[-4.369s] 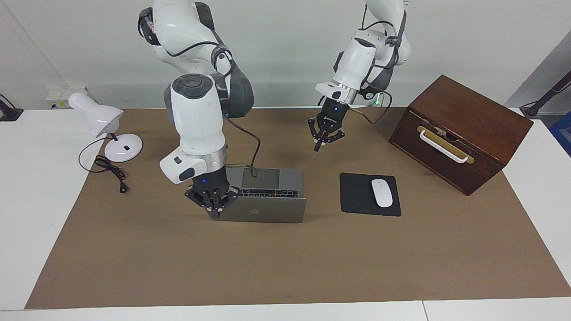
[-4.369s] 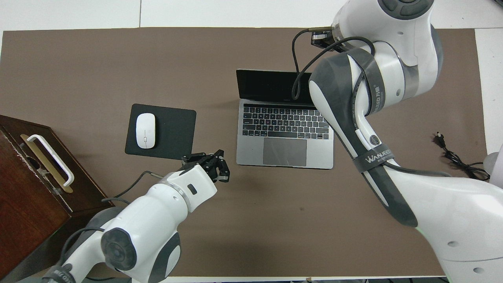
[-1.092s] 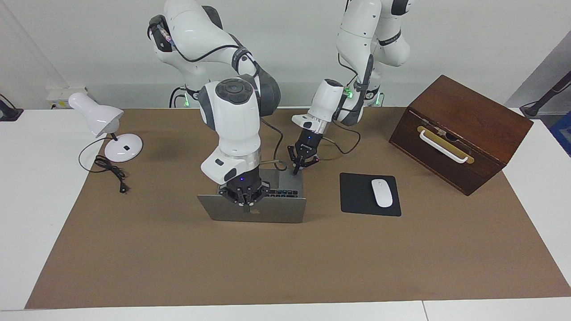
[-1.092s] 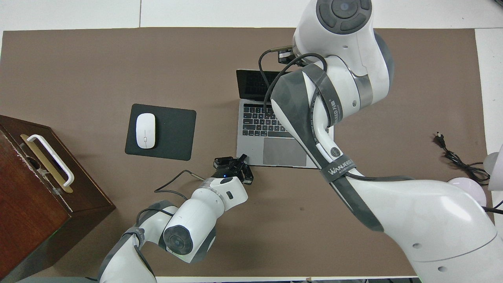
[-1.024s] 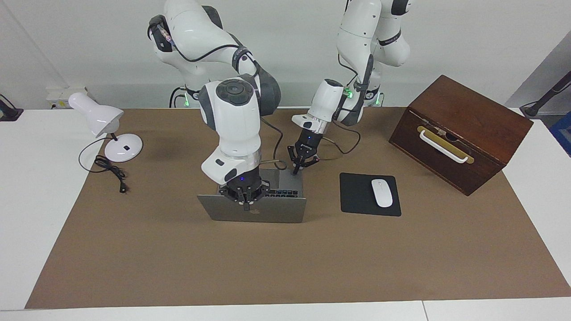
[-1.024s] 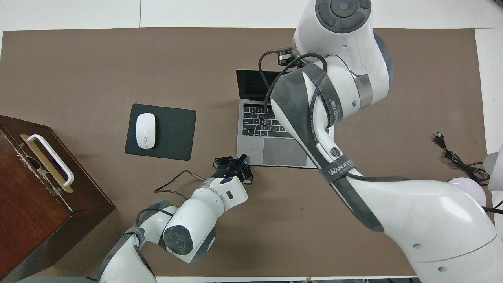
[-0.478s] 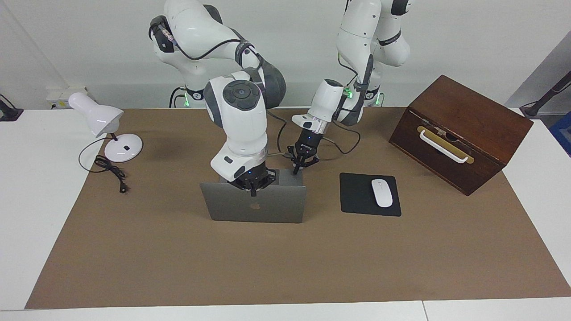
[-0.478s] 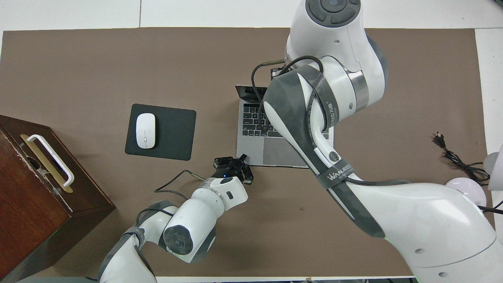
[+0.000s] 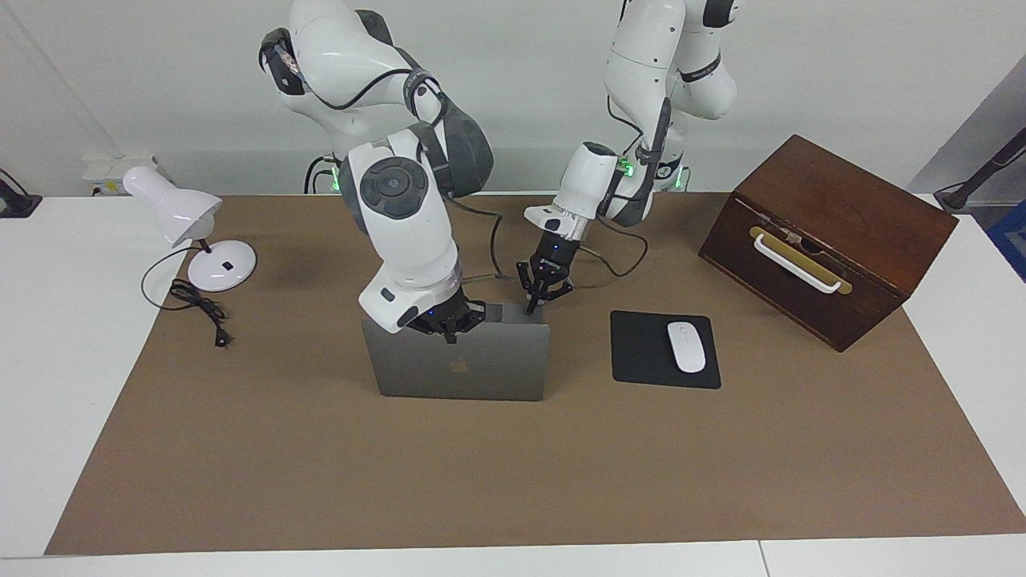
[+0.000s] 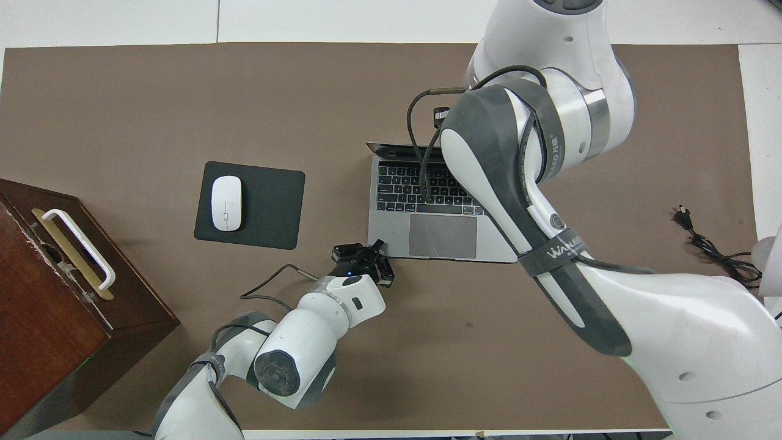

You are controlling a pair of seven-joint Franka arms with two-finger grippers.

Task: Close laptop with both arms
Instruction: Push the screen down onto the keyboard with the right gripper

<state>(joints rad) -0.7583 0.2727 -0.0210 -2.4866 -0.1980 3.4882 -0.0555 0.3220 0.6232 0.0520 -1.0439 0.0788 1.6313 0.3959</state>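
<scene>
Two white jointed robot arms work at one slim silver-grey aluminium laptop [image 9: 465, 365], which sits on the brown table mat [image 9: 513, 465] near the middle of the table, between the white desk lamp [image 9: 188, 224] and the black rectangular mouse pad [image 9: 641, 353].

Right gripper [image 9: 450, 331]: fingertips pressed together, grasping nothing. They bear on the top edge of the lid, above the dark logo. The lid stands roughly upright, tipped toward the keyboard; in the overhead view only its thin edge shows above the black keys. In that view the right arm hides its own gripper.

Left gripper [image 9: 531, 308]: fingertips clenched together, holding nothing. They rest on the corner of the laptop's base nearest the robots, at the mouse-pad end, beside the grey trackpad [image 10: 442, 236].

Remaining items: a white oval mouse [image 9: 686, 346] lies on the pad. A dark wooden box with a white handle [image 9: 826, 240] stands well apart from both grippers, at the left arm's end.
</scene>
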